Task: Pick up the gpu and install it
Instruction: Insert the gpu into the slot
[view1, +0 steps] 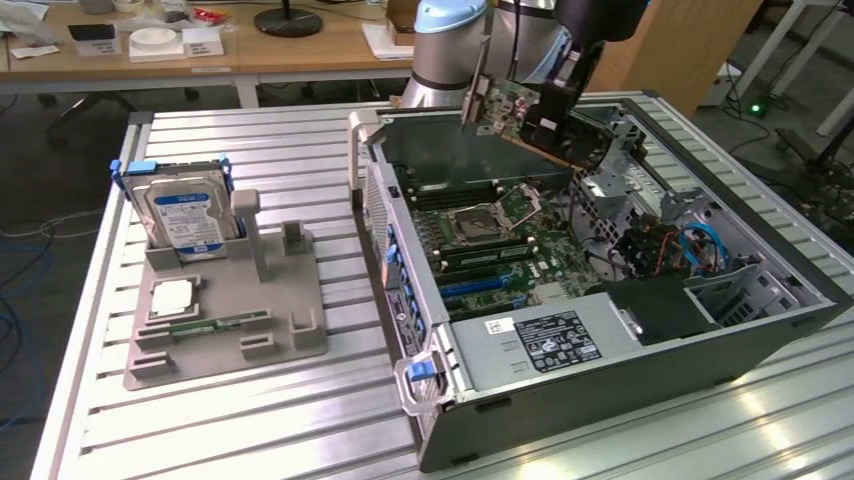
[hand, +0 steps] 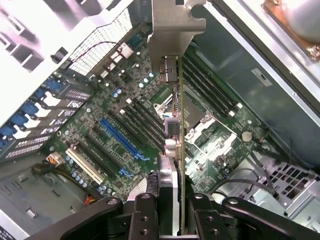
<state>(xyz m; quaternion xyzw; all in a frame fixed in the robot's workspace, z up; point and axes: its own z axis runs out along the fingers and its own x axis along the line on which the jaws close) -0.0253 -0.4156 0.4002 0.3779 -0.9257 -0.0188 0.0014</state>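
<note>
The gpu hangs in the air over the far end of the open computer case, tilted, its silver bracket toward the exterior view's left. My gripper is shut on the card's middle. In the wrist view the gpu appears edge-on, held between my gripper's black fingers, with the bracket at its far end. Below it lies the green motherboard with a blue expansion slot and black slots beside it. The card is well above the board and touches nothing.
A grey holder on the slatted table at the exterior view's left carries a hard drive, a small memory stick and a square chip. Inside the case are a processor socket, cables and a black cover.
</note>
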